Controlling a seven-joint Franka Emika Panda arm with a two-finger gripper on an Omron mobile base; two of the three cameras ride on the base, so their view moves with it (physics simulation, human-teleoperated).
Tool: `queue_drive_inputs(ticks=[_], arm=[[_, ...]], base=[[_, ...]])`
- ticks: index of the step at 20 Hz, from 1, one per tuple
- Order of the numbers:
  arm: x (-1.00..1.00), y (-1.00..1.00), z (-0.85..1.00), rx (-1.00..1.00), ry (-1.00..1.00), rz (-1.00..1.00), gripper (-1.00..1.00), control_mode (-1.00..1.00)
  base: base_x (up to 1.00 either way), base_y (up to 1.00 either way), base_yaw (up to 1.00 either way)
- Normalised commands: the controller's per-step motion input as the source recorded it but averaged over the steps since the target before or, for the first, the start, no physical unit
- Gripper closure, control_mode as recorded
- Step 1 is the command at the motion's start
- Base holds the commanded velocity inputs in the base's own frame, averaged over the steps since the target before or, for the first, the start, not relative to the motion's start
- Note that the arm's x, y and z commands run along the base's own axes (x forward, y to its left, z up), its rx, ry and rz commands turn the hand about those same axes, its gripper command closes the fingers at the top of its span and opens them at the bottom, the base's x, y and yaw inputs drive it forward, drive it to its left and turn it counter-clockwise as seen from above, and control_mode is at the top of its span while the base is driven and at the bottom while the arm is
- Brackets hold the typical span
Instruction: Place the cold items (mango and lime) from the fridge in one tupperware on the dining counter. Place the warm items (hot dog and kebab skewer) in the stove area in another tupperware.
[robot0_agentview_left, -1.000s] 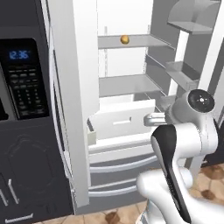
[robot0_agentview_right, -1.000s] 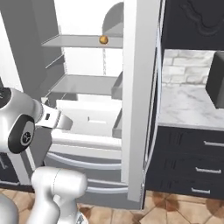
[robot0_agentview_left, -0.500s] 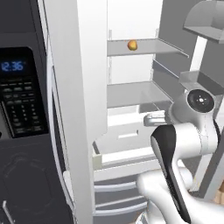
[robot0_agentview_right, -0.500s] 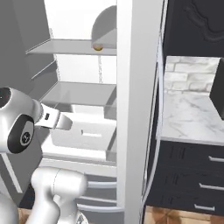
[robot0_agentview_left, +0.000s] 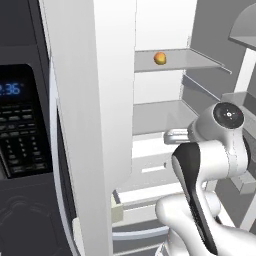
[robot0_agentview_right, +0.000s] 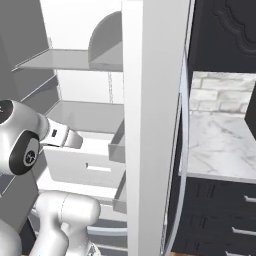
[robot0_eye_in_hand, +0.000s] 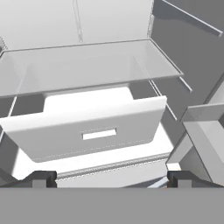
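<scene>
The open fridge (robot0_agentview_left: 165, 100) fills the scene, its white interior lit and its doors swung wide, with a dark oven panel (robot0_agentview_left: 20, 135) and its blue clock on the left and a marble worktop (robot0_agentview_right: 220, 145) over dark drawers on the right. On the upper glass shelf (robot0_agentview_left: 175, 59), near the middle of it, sits the mango (robot0_agentview_left: 160, 58), a small round orange-yellow fruit, alone and well apart from the arm. Below it a second glass shelf (robot0_eye_in_hand: 87, 65) spans the cabinet, and under that a white drawer (robot0_eye_in_hand: 87, 131) with a slot handle stands pulled out toward the near side, tilted a little. Bins of the right door (robot0_eye_in_hand: 201, 131) show at the right of the hand view.

The white arm (robot0_agentview_left: 210, 165) rises in front of the fridge, its wrist at the level of the lower shelf and drawer. The hand (robot0_eye_in_hand: 109, 177) points into the fridge toward the drawer front, its two dark fingertips (robot0_eye_in_hand: 41, 178) standing wide apart with nothing between them, touching nothing. The mango lies higher than the hand, one shelf up.
</scene>
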Motion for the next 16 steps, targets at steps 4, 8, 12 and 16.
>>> queue_drive_inputs(ticks=[4,8,12,16], arm=[[0.0,0.0,0.0,0.0,0.0,0.0,-1.0,1.0],[0.0,0.0,0.0,0.0,0.0,0.0,-1.0,1.0],[0.02,0.0,0.01,0.02,0.0,0.0,-1.0,-1.0],[0.19,0.0,0.2,0.02,-0.1,0.0,-1.0,-1.0]], base=[[0.59,-0.06,0.0],[0.21,0.0,0.03],[0.01,0.0,0.0],[0.0,0.0,0.0]])
